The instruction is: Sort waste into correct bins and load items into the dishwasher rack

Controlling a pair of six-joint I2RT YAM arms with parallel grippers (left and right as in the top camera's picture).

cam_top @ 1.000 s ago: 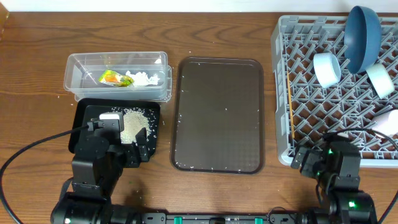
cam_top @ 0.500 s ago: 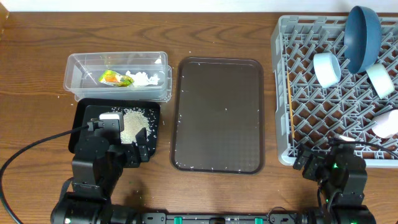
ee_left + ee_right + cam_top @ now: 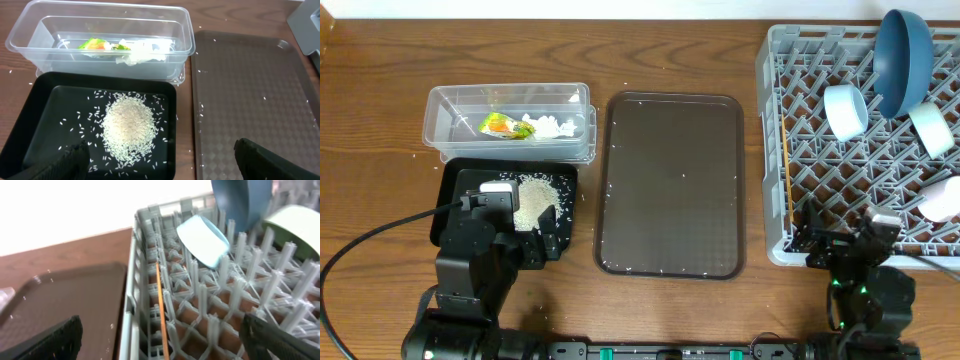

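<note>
The clear tub [image 3: 508,100] holds the yellow-orange wrapper [image 3: 498,125] and white tissue [image 3: 552,126]. The black tray [image 3: 455,185] holds a pile of rice [image 3: 533,198]. The grey rack [image 3: 775,150] holds the blue plate [image 3: 903,60], white bowl [image 3: 845,110], mint bowl [image 3: 931,128], cup [image 3: 942,200] and wooden stick [image 3: 786,170]. My left gripper [image 3: 160,165] is open and empty over the black tray's near edge. My right gripper [image 3: 162,342] is open and empty at the rack's front left corner, above the stick [image 3: 161,305].
The brown serving tray [image 3: 670,185] lies between the bins and the rack, with stray rice grains on it and around its edges. A few grains lie on the wood near the tub. My left arm's cable [image 3: 380,235] loops across the table's front left.
My right arm has risen and moved slightly farther over the rack, away from the table's front. The left arm and all objects have not moved.
</note>
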